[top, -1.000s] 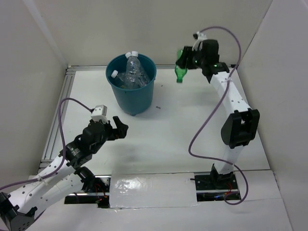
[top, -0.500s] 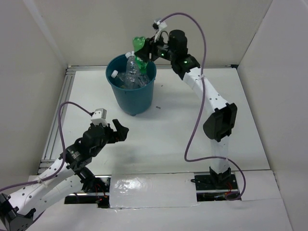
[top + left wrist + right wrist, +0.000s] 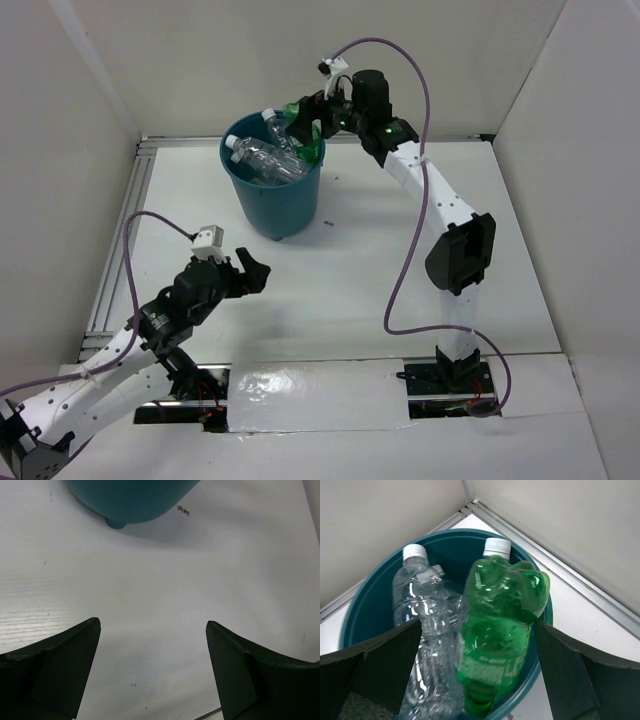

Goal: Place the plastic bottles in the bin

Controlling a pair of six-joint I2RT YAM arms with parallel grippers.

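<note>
**Inspector A:** Upper edge?
**Inspector B:** Only the lower wall of the round dark teal plastic bucket (image 3: 135, 497), standing on the white table surface (image 3: 210, 570). A small dark speck (image 3: 183, 510) lies just beside it.
**Inspector A:** And the near edge?
**Inspector B:** The left gripper (image 3: 152, 625), its dark fingers (image 3: 55, 655) spread wide with bare table between them, well apart from the bucket.

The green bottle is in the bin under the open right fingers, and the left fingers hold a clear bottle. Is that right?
Not quite. The left fingers hold nothing: the left wrist view shows them open over the table. The clear bottles lie in the bin with the green bottle, under the open right fingers.
</note>
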